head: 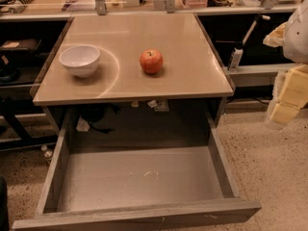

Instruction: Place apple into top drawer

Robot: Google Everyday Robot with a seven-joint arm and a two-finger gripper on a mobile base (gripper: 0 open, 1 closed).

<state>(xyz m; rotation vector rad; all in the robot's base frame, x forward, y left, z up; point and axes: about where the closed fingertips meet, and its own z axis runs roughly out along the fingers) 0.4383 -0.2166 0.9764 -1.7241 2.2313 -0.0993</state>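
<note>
The apple (151,61), small and red-orange with a yellowish patch near its stem dimple, sits on the beige countertop (187,76) near the middle. The top drawer (144,216) below the counter is pulled fully out; its grey floor holds a black cable and small pale items at the back. My gripper (285,110), pale yellow, hangs at the far right edge of the view, off the side of the counter, well to the right of the apple and higher than it, holding nothing that shows.
A white bowl (80,59) stands on the counter left of the apple. Dark shelves flank the counter on both sides. A white bottle (235,59) stands on the right shelf. Cluttered benches run along the back. The floor is speckled.
</note>
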